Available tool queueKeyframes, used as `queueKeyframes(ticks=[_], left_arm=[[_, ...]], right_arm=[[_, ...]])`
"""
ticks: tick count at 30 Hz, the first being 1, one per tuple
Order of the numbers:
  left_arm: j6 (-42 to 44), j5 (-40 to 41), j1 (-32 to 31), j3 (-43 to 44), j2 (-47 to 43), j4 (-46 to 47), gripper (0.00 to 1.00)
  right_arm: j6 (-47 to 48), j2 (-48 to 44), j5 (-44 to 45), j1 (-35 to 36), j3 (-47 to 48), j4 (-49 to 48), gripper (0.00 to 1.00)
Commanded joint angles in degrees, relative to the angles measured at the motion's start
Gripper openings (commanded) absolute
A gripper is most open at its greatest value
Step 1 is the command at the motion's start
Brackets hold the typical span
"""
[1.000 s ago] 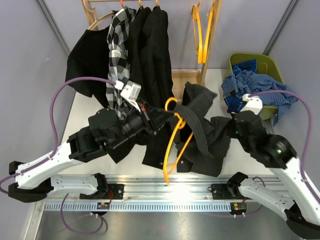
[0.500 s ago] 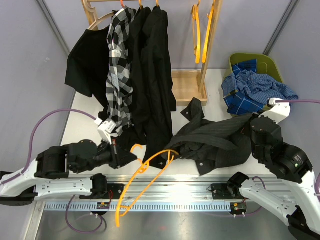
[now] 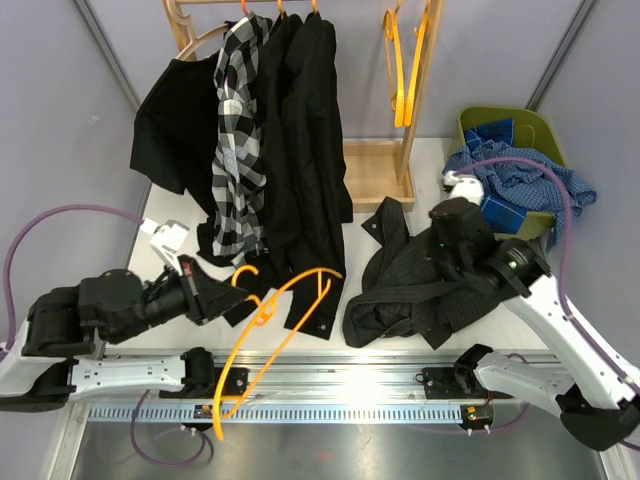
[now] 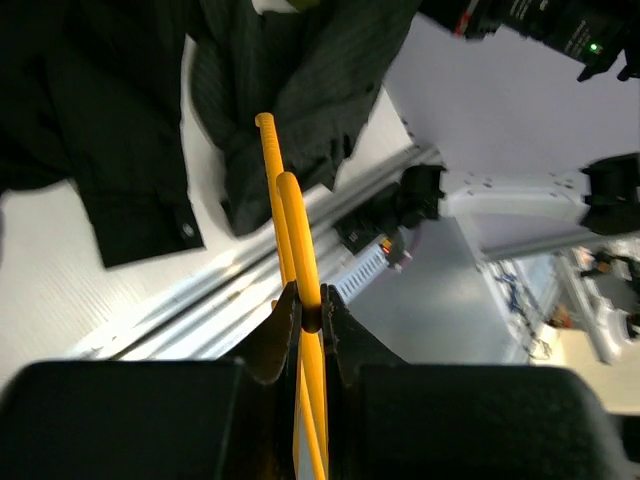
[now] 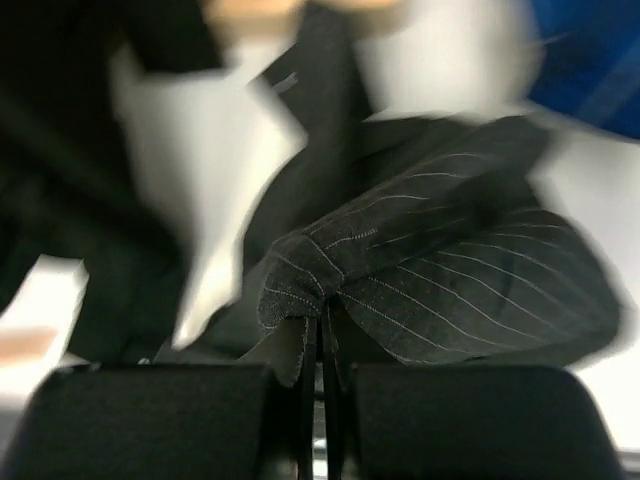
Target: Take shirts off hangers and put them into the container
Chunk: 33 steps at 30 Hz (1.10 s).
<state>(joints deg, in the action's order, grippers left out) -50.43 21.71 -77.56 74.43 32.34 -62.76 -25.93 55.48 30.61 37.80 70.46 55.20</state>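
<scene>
Charcoal pinstripe shirt (image 3: 405, 290) is lying heaped just beside the container (image 3: 520, 120), on its left and nearer side, long axis slanting toward it. The right gripper (image 5: 321, 335), closer to the container, is pinching a fold, while the left gripper (image 4: 311, 318) is clamping a hanger (image 3: 285, 305) well away.

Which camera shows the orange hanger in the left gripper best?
Top external: nearly the whole hanger shows, with nothing hanging on it. Left wrist shows a long stretch of it, but edge-on, clamped in the left gripper. Right wrist shows none of it.
</scene>
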Motion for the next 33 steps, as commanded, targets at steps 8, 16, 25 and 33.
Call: queueKeyframes(ticks=[8,16,25,33], left_arm=[[6.58,29.74,-0.22,15.63,29.77,6.53,0.00],[5.34,38.41,2.31,30.23,50.53,5.19,0.00],[6.22,32.43,9.61,47.89,69.06,5.90,0.00],[9.91,28.03,10.67,60.30,77.79,8.61,0.00]], right_arm=[[6.60,-3.98,-47.91,0.17,0.55,-6.69,0.19],[8.53,-9.86,-44.06,0.69,4.07,1.31,0.89],[6.69,-13.65,-45.46,0.69,1.72,0.26,0.91],[5.98,-11.98,-44.77,2.18,-3.74,-5.71,0.89]])
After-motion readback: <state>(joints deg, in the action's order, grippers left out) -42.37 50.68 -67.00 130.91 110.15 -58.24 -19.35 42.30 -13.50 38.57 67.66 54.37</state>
